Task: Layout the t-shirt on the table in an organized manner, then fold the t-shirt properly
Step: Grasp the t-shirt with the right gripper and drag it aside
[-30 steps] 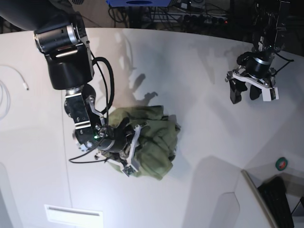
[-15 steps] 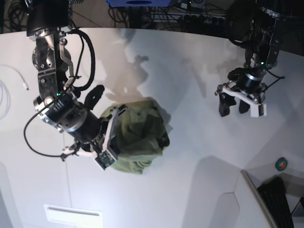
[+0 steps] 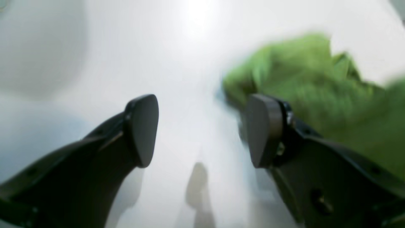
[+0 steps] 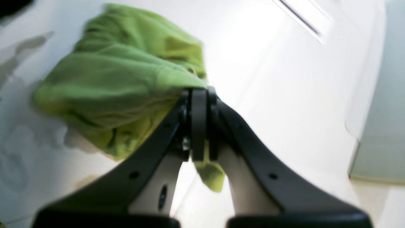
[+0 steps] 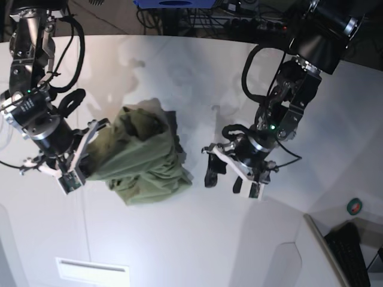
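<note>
The olive-green t-shirt (image 5: 143, 156) lies bunched in a crumpled heap on the white table (image 5: 197, 78), left of centre. My right gripper (image 5: 81, 164) is at the heap's left edge and is shut on a fold of the cloth; in the right wrist view the jaws (image 4: 199, 123) are pinched together on the t-shirt (image 4: 120, 72). My left gripper (image 5: 226, 178) hangs open and empty just right of the heap. In the left wrist view its fingers (image 3: 199, 126) are spread over bare table, with the t-shirt (image 3: 300, 72) blurred beyond the right finger.
A white slotted plate (image 5: 93, 270) lies near the front left edge. A small green and red round thing (image 5: 355, 206) and a dark object (image 5: 353, 251) sit at the front right, beside a raised white panel (image 5: 287, 257). Cables and gear lie behind the table's far edge.
The right arm has pulled the shirt leftward, still gripping it. The left arm has swung from the far right of the table down and left, close to the shirt's right side.
</note>
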